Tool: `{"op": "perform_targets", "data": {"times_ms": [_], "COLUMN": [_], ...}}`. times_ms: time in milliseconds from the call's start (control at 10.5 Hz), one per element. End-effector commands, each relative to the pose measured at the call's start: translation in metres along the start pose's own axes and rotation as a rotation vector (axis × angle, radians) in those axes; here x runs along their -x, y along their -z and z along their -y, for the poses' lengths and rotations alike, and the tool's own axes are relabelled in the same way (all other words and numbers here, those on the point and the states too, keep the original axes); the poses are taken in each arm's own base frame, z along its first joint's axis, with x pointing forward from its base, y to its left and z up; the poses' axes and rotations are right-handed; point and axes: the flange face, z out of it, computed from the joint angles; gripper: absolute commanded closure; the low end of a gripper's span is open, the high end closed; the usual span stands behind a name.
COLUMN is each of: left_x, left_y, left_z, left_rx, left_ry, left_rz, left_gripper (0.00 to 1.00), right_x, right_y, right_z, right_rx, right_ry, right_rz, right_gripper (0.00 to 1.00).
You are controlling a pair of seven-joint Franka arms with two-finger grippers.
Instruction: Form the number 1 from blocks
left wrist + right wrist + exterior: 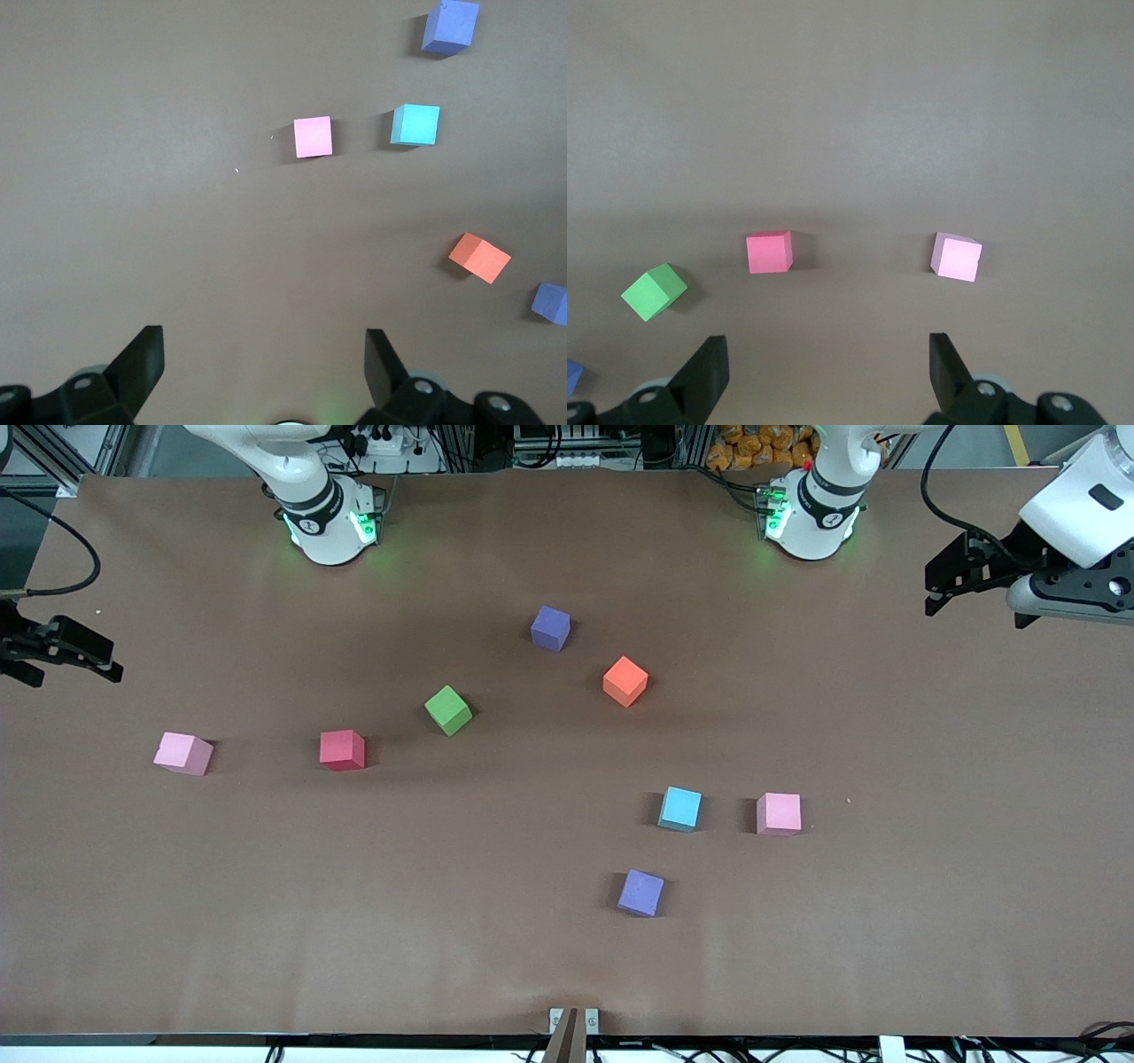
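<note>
The front and left wrist views show the lighter violet cube.

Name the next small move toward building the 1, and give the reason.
Probably lower the right gripper toward the red block. Both grippers, the left gripper included, hang open and hold nothing. The blocks all lie scattered and apart, and the red block sits nearest the right gripper's open fingers.

A brown paper-covered table fills the scene, with cables along its top edge.

High front camera, downward wrist cameras
</note>
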Motion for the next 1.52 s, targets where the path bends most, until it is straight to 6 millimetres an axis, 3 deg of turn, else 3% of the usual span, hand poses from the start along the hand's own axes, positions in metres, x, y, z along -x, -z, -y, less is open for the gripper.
{"op": "perform_targets", "data": {"times_ms": [0, 95, 286, 476, 571, 667, 952, 1048, 1238, 1333, 1429], "left_x": [0.003, 0.000, -0.020, -0.049, -0.057, -0.066, -0.067, -0.056, -0.015, 0.000, 0.002], "left_y": [0.003, -0.003, -0.038, -0.101, -0.121, -0.139, -0.201, -0.218, -0.260, -0.277, -0.293], "left_z": [0.003, 0.003, -0.014, -0.059, -0.081, -0.093, -0.208, -0.255, -0.342, -0.367, -0.378], "left_rx": [0.020, 0.021, 0.028, 0.030, 0.024, 0.033, 0.003, -0.008, -0.038, -0.034, -0.018], "left_ry": [-0.036, -0.036, -0.051, -0.130, -0.160, -0.128, -0.061, -0.074, -0.062, -0.063, -0.042], "left_rz": [0.002, 0.014, 0.081, 0.189, 0.212, 0.218, 0.232, 0.231, 0.226, 0.207, 0.212], "left_gripper": [0.00, 0.00, 0.00, 0.00, 0.00, 0.00, 0.00, 0.00, 0.00, 0.00, 0.00], "right_x": [0.010, 0.010, 0.010, 0.010, 0.008, 0.007, 0.013, 0.021, 0.050, 0.068, 0.080], "right_y": [-0.002, -0.002, -0.002, -0.004, -0.012, -0.025, -0.075, -0.093, -0.139, -0.162, -0.183], "right_z": [0.002, 0.003, 0.003, 0.009, 0.024, 0.054, 0.177, 0.211, 0.277, 0.302, 0.316], "right_rx": [-0.003, -0.003, -0.001, -0.003, -0.006, -0.005, 0.006, 0.011, 0.037, 0.044, 0.024], "right_ry": [0.014, 0.015, 0.015, 0.015, 0.031, 0.008, -0.117, -0.150, -0.193, -0.191, -0.199], "right_rz": [0.002, 0.002, 0.003, 0.007, 0.023, 0.041, 0.044, 0.047, 0.090, 0.107, 0.120], "right_gripper": [0.00, 0.00, 0.00, 0.00, 0.00, 0.00, 0.00, 0.00, 0.00, 0.00, 0.00]}}
